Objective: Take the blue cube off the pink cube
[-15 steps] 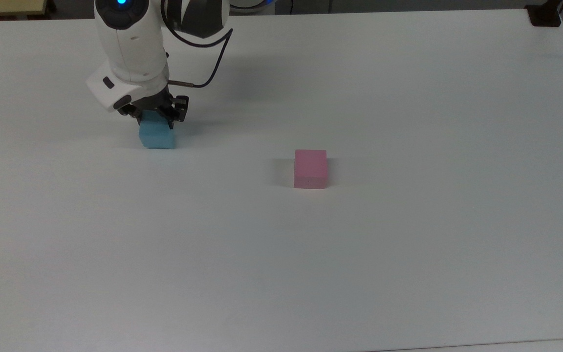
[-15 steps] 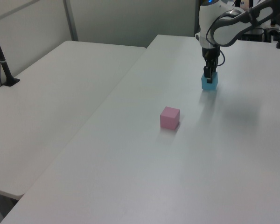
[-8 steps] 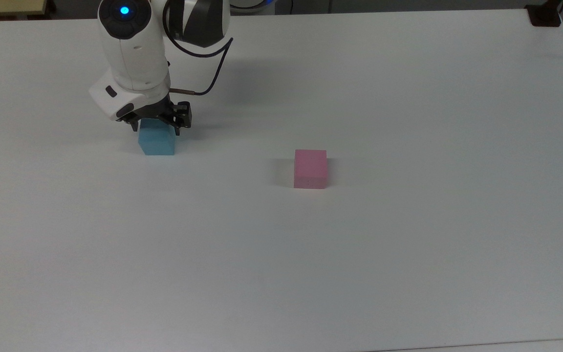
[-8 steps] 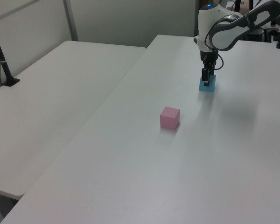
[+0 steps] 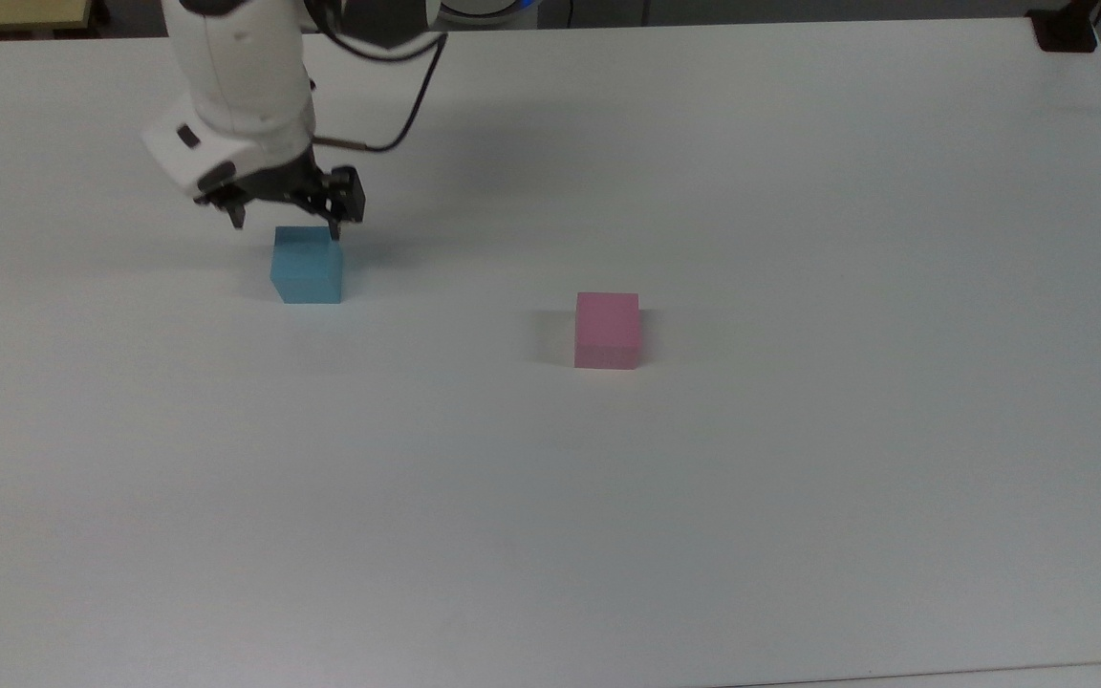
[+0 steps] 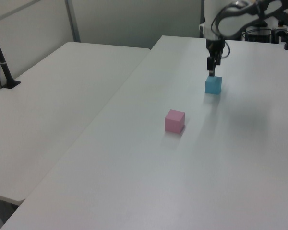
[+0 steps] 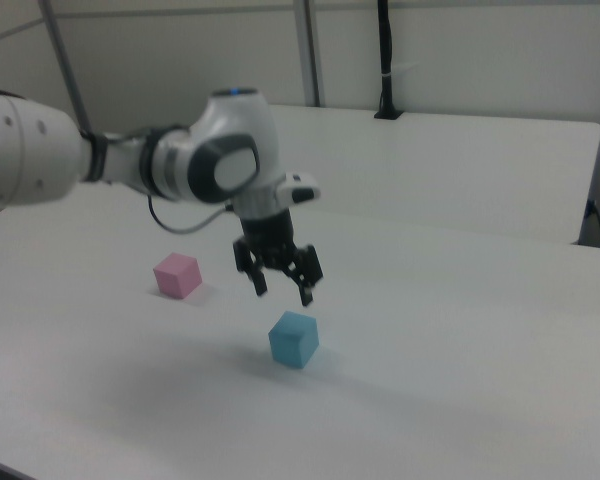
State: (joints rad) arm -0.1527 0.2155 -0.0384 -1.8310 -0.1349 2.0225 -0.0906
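plain white table (image 5: 799, 478), blue cube (image 5: 307, 266) sitting on it well apart from pink cube (image 5: 607, 330), gripper (image 5: 285, 224) hanging just above the blue one, fingers spread, holding nothing, grey partition walls behind

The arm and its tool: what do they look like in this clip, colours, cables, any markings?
The arm has glossy white rounded shells with dark grey joint sections, and a small blue light on top of one joint. A thin black cable loops along the wrist. The tool is black, with two short dark fingers under a white flange. No lettering can be made out.
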